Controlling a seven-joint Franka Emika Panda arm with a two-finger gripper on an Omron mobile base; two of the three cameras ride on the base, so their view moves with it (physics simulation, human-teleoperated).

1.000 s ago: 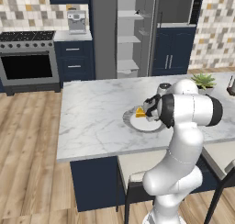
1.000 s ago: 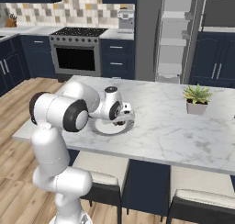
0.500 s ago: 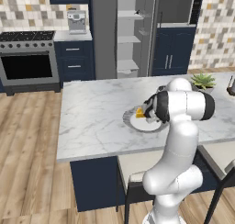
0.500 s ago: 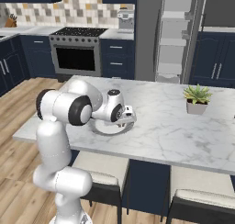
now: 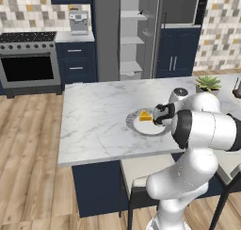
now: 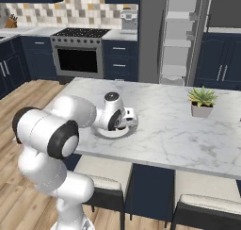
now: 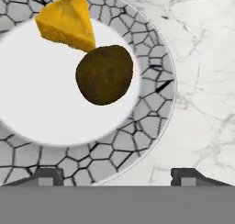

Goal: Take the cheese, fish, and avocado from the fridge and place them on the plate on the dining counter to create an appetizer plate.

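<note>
The plate lies on the dining counter, white in the middle with a grey cracked rim. On it rest the yellow-orange cheese wedge and the dark brown avocado, touching each other. My gripper hangs open just above the plate's rim, its fingertips wide apart and holding nothing. From the left base the gripper is right of the cheese; from the right it hovers over the plate. The fridge stands open behind. The fish is out of view.
A potted plant stands on the counter's far right, also seen from the right base. Stools line the near side. A stove and a coffee machine sit at the back left.
The jaws have gone from shut to wide open, and the avocado now lies free on the plate beside the cheese. The arm has clearly shifted, its elbow lower and drawn back.
</note>
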